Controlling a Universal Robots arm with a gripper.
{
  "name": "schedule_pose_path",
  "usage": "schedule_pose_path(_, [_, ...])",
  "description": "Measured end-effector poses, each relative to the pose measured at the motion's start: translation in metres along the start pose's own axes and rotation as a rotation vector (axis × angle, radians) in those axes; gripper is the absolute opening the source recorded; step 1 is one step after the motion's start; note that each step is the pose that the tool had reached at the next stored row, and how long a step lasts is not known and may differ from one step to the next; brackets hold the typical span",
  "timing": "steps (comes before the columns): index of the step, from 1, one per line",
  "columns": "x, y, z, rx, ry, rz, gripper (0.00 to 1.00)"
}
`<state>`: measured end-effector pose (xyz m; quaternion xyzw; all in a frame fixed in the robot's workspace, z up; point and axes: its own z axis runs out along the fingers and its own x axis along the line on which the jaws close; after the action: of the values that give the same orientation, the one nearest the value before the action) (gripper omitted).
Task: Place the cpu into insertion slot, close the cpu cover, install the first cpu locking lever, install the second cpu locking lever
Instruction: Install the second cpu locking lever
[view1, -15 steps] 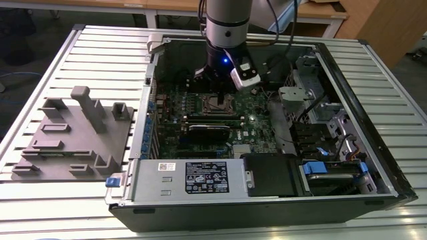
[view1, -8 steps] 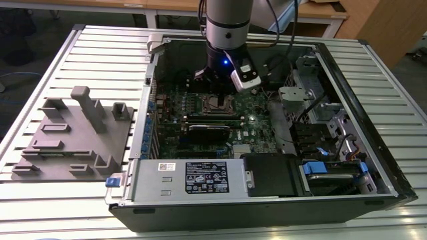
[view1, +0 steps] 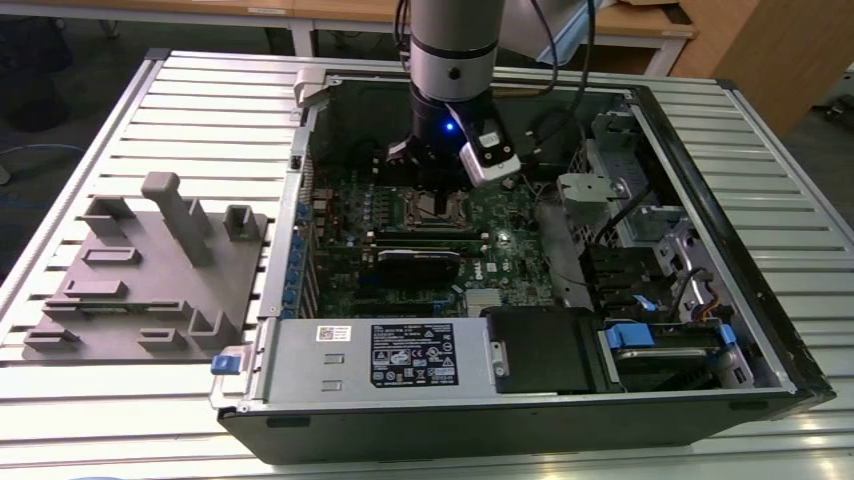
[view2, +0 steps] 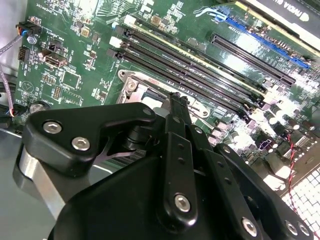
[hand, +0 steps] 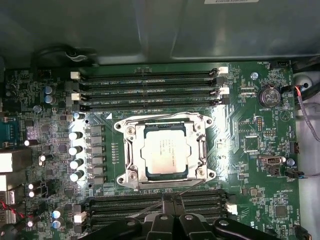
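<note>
The cpu (hand: 166, 152) lies flat in the insertion slot (hand: 125, 131), its silver-grey top facing up. The cpu cover (hand: 202, 150) lies down around it as a silvery frame. A thin wire lever (hand: 192, 190) runs slantwise along the slot's edge nearest my fingertips (hand: 172, 202). My gripper (view2: 175, 102) hangs just above that edge of the slot (view2: 142, 90), fingers together and shut, with nothing seen between them. In the exterior view, the gripper (view1: 434, 188) reaches down into the open computer case over the slot (view1: 438, 210).
Long black memory slots (hand: 150, 87) flank the socket on both sides. A graphics card (view1: 416, 262) and power supply (view1: 387, 355) sit nearer the case front. Drive bays and cables (view1: 641, 240) fill the exterior view's right. A grey fixture (view1: 147, 270) stands on the slatted table.
</note>
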<state>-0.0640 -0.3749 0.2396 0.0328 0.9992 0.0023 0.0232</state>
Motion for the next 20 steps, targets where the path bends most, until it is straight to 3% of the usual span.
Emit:
schedule_pose_path(9, [0.0010, -0.0001, -0.0001, 0.0000, -0.0001, 0.000, 0.10])
schedule_pose_path(20, [0.0103, -0.0007, -0.0005, -0.0002, -0.0038, 0.000, 0.10])
